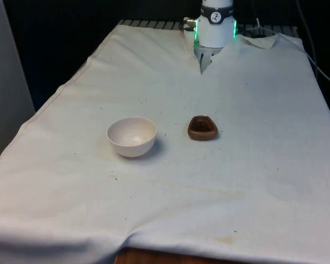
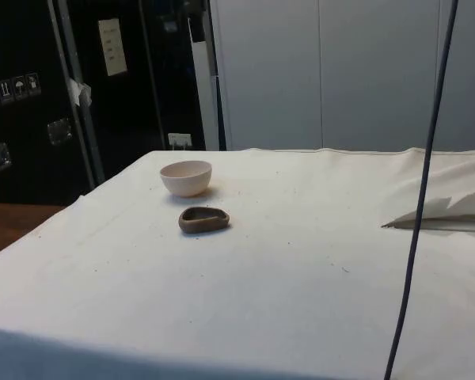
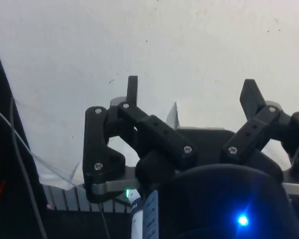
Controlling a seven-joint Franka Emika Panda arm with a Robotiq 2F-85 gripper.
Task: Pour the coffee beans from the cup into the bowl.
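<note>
White cloth over the table, with small dark specks. Pale bowl upright near the middle. Brown cup just beside it, on the front view's right, apart. Gripper spread wide, holding nothing.

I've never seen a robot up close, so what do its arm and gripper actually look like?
The arm is white and rounded, with a black band and green lights at its sides. The gripper is black, with two slim fingers on jointed, bolted links above a silvery metal plate.
</note>
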